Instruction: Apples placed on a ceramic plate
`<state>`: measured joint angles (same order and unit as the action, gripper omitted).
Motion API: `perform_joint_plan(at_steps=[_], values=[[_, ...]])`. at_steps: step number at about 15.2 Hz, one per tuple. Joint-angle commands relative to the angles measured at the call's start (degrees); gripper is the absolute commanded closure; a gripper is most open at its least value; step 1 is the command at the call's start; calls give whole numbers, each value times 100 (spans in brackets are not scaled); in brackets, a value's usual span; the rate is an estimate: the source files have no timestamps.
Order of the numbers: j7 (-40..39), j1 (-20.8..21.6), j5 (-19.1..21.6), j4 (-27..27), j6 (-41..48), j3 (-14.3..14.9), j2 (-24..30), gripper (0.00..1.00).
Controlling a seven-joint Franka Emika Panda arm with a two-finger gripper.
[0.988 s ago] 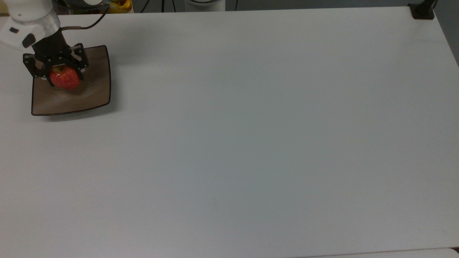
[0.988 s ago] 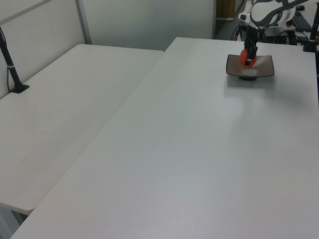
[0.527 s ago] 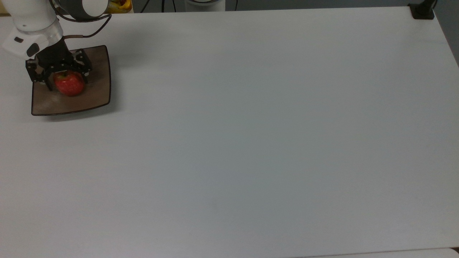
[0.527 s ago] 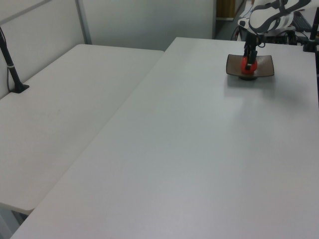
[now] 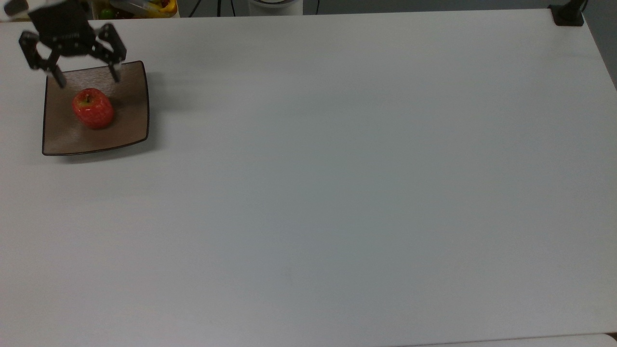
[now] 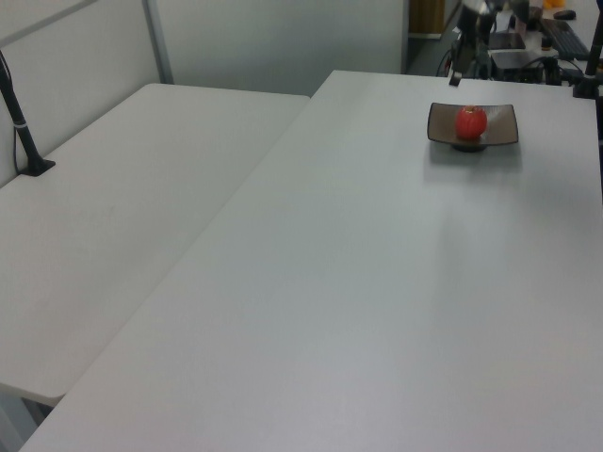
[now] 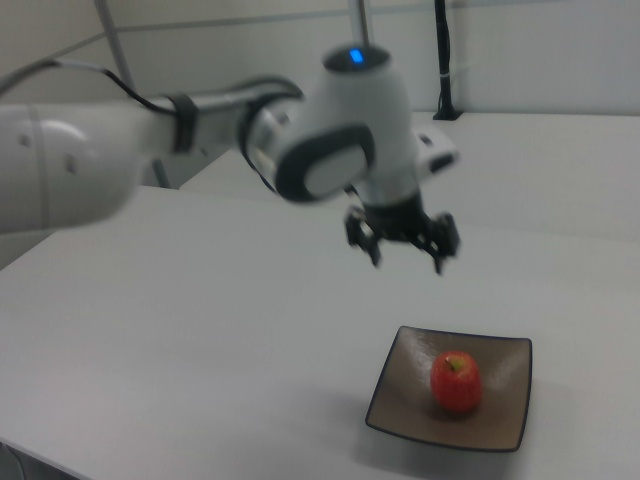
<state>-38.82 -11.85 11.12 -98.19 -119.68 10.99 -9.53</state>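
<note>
Resting on its own now, the apple sits upright near the middle of the plate, stem up, with nothing touching it. Half a second ago the hand was down around it, fingers on either side; a second ago it carried the fruit just above the dish. Since then the hand has let go and risen, and in the top view it hangs over the plate's far edge with its fingers spread wide and nothing between them. Judging by that, the placing looks done: the fruit is on the dish, has not rolled toward an edge, and what remains is only for the arm to draw clear. The right view adds height that the top view flattens: there the hand is plainly well above the plate, and the arm's white wrist reaches in from the right view's left, blurred as if moving. The left view places the plate at the far right of the broad white surface, the apple a red dot on it, and shows a second, lower table to the left view's left.
</note>
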Motion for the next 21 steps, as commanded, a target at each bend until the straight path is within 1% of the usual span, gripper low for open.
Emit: perform_joint_plan(at_steps=[1,4,6,8,9,10,12,13,16,18,19,21], values=[[1417,323,92,728,1355,26,328,0],[2823,613,22,1485,2516,26,329,0],[3370,823,-22,1618,2948,26,329,0],[4002,1140,-83,1663,3116,26,329,0],[4310,1211,-118,1654,3178,-18,433,0],[4495,1255,-214,1645,3187,-183,556,0],[4585,1220,-522,1540,3187,-657,810,0],[4577,1220,-619,1427,3187,-799,908,0],[4497,1316,-655,1093,3135,-853,1163,0],[4401,1387,-672,969,3082,-923,1225,0],[4288,1457,-751,855,3056,-923,1251,0],[3954,1606,-909,548,2680,-923,1391,0]])
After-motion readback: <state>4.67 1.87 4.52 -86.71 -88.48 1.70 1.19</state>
